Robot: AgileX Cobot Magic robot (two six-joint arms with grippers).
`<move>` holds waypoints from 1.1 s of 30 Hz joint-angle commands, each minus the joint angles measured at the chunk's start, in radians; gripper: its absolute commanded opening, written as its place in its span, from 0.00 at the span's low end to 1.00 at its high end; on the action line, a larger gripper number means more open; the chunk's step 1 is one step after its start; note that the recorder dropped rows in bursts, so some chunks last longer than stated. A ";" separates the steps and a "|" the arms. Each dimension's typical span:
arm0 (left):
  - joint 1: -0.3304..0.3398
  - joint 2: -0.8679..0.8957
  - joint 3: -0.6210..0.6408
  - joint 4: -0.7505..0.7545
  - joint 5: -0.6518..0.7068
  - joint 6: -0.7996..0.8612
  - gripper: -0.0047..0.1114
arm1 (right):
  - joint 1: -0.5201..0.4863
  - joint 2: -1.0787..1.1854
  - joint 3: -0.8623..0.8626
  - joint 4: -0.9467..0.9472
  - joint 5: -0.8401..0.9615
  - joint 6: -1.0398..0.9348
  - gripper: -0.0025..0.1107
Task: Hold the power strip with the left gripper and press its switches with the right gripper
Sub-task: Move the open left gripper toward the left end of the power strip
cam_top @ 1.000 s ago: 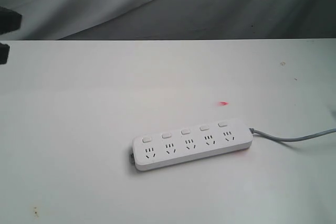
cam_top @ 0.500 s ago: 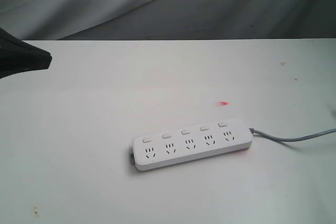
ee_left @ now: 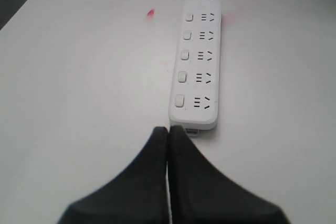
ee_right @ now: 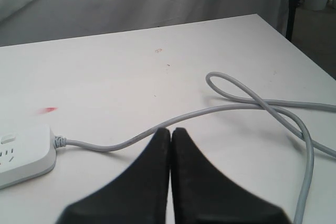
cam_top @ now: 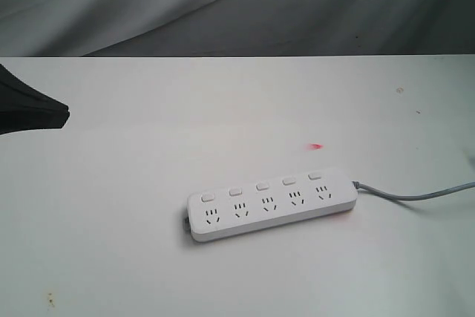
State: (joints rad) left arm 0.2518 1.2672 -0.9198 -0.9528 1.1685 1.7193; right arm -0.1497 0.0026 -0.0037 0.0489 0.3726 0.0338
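**While the strip (cam_top: 271, 202) lies free on the table (cam_top: 111, 220), left claw (ee_left: 168, 132) and right claw (ee_right: 170, 132) are closed**

Because the left claw's fingers press together on nothing, the strip lies unheld ahead of its tips and apart from them. The strip points lengthwise away, its five switches (ee_left: 184, 56) in a row. The right claw is likewise closed and empty. The grey cable (ee_right: 252, 103) crosses just beyond its tips, and the strip's cable end lies off to one side.

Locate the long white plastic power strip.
In the exterior view the long white plastic power strip lies flat on the white table, slightly right of centre, below a small red mark, its thin grey cable trailing right.
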 commanded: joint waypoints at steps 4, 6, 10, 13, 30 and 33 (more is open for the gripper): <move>0.000 0.002 -0.004 -0.045 0.019 -0.008 0.05 | 0.002 -0.003 0.004 -0.013 -0.010 0.005 0.02; 0.000 0.002 -0.004 -0.058 0.024 -0.008 0.05 | 0.002 -0.003 0.004 -0.013 -0.010 0.005 0.02; 0.000 0.051 -0.004 -0.059 0.048 0.089 0.05 | 0.002 -0.003 0.004 -0.013 -0.010 0.005 0.02; 0.000 0.130 -0.004 -0.092 0.053 0.195 0.05 | 0.002 -0.003 0.004 -0.013 -0.010 0.005 0.02; -0.202 0.536 -0.006 -0.124 -0.078 0.375 0.91 | 0.002 -0.003 0.004 -0.013 -0.010 0.005 0.02; -0.283 0.636 -0.019 -0.144 -0.206 0.375 0.91 | 0.002 -0.003 0.004 -0.013 -0.010 0.005 0.02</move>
State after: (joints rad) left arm 0.0112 1.8495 -0.9239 -1.0725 1.0293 2.0845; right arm -0.1497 0.0026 -0.0037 0.0489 0.3726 0.0338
